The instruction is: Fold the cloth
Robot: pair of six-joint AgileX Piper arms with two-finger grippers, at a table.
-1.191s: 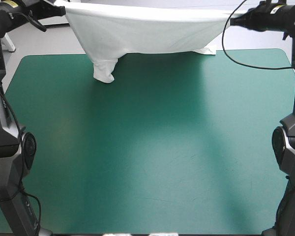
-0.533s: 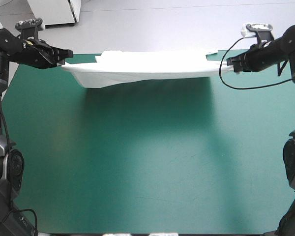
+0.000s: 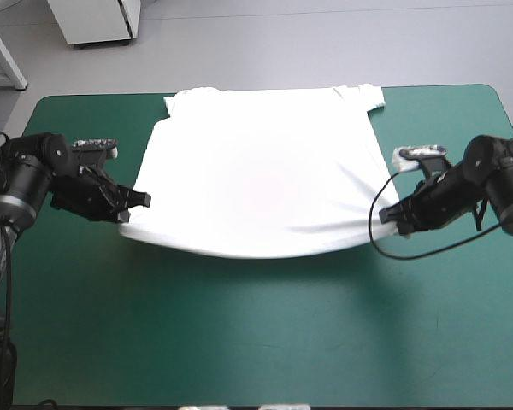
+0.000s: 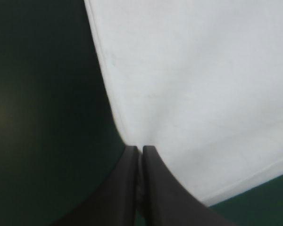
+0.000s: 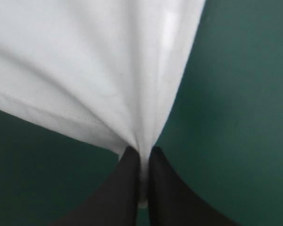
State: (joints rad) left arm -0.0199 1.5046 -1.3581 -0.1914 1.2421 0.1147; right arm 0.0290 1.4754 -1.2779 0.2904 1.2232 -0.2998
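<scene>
Left arm (image 3: 36,171) and right arm (image 3: 489,171) reach low over the teal-green bench (image 3: 239,342), their fingers (image 3: 137,200) clamped on the outspread T-shirt's (image 3: 265,179) 2 near corners.

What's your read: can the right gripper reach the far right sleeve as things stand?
Probably not yet: the right gripper is shut on the near corner of the T-shirt. The sleeve lies uncovered across bare teal-green cover; it must release first.

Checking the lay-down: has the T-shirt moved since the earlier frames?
Yes. The T-shirt, earlier hanging at the far edge of the teal-green cover, now lies spread across it, hem toward the near edge.
</scene>
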